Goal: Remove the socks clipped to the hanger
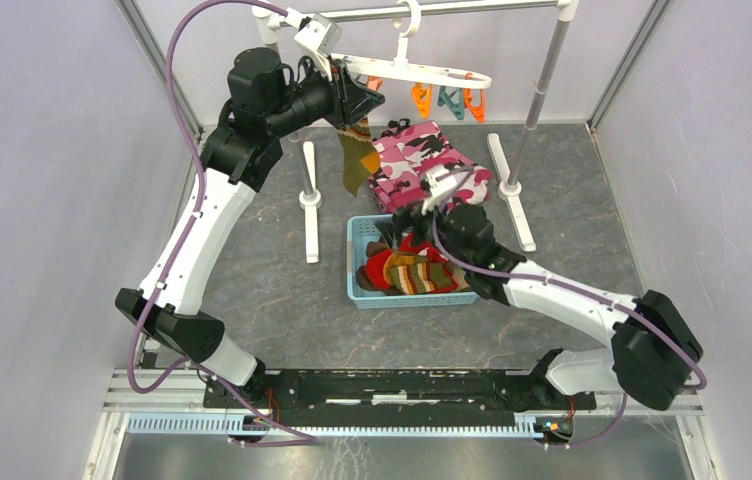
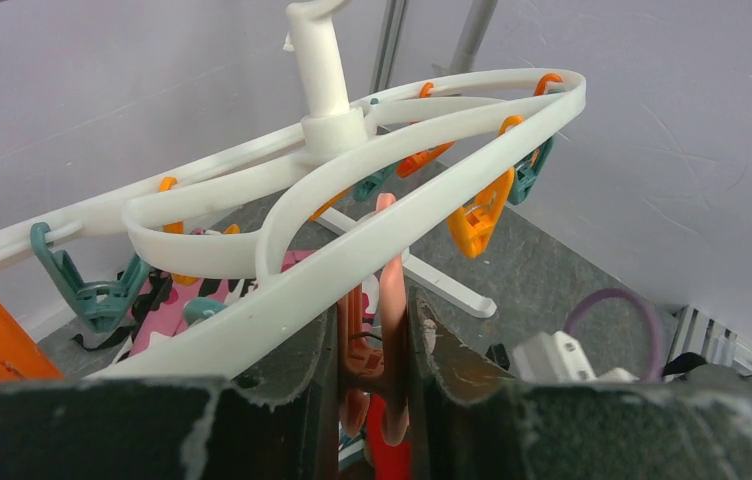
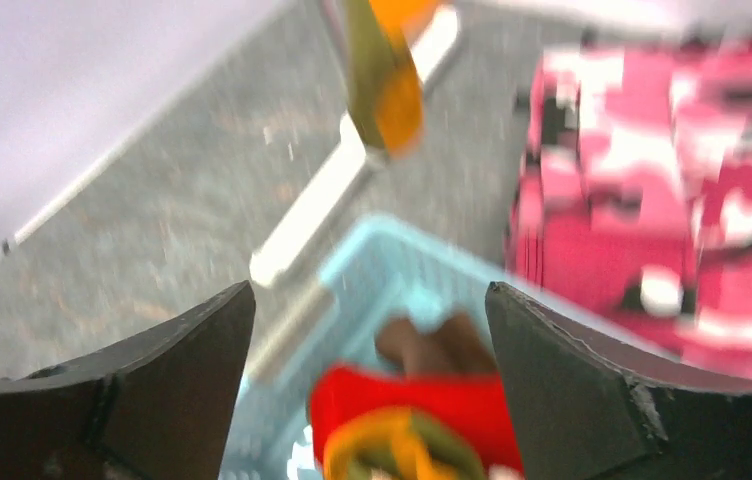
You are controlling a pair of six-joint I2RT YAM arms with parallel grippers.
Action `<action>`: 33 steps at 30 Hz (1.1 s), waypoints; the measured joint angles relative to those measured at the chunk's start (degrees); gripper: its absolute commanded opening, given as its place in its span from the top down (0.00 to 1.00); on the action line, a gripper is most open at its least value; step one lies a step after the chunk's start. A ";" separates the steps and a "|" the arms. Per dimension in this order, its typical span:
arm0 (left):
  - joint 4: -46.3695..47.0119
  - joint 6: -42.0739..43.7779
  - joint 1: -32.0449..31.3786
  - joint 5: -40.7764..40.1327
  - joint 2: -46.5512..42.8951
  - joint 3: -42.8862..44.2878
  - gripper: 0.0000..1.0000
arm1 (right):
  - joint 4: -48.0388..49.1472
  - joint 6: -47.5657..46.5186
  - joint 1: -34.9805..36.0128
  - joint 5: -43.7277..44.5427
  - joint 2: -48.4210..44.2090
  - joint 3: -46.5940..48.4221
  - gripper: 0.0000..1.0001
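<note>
The white hanger hangs by its hook from the rail at the back, with orange and teal clips dangling from it. My left gripper is raised to the hanger's left end. In the left wrist view it is shut on an orange clip under the hanger's frame. An olive green sock hangs straight down below that gripper. My right gripper stands open and empty over the blue basket, above a red sock and a striped sock lying in the basket.
A folded pink camouflage cloth lies behind the basket. The rail stand's white feet flank the cloth and basket, with its right post rising at the back. The right wrist view is blurred.
</note>
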 measured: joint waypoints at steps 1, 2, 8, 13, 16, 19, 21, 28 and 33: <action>0.00 -0.02 0.00 0.00 0.00 0.00 0.86 | 1.38 -1.46 0.39 0.57 0.92 2.34 0.02; 0.00 -0.07 0.00 0.00 0.00 0.00 0.86 | 3.39 -3.69 0.70 1.27 2.71 6.05 0.02; 0.02 -1.03 0.00 0.02 0.00 0.00 0.86 | 13.03 -10.14 -1.36 0.20 14.45 18.84 0.02; 0.00 -1.16 -0.04 0.02 0.00 -0.04 0.86 | 18.62 -13.11 -2.51 -0.13 21.66 21.55 0.02; -0.02 -1.20 -0.04 0.00 0.00 -0.15 0.85 | 21.27 -13.70 -2.45 -0.59 25.07 23.69 0.11; -0.04 -1.29 -0.04 0.00 -0.04 -0.48 0.63 | 23.56 -13.55 -2.40 -2.69 26.84 25.51 0.40; -0.13 -1.42 -0.04 -0.20 -0.13 -0.83 0.40 | 24.96 -12.31 -2.38 -5.49 27.26 26.38 0.79; -5.18 -1.75 -0.79 -0.55 -3.04 -3.04 0.00 | 25.83 -7.04 -2.34 -12.33 25.49 25.55 1.00; -9.40 -1.46 -0.83 -1.75 -9.55 -7.82 0.00 | 25.51 -4.81 -2.21 -13.29 20.13 20.02 1.00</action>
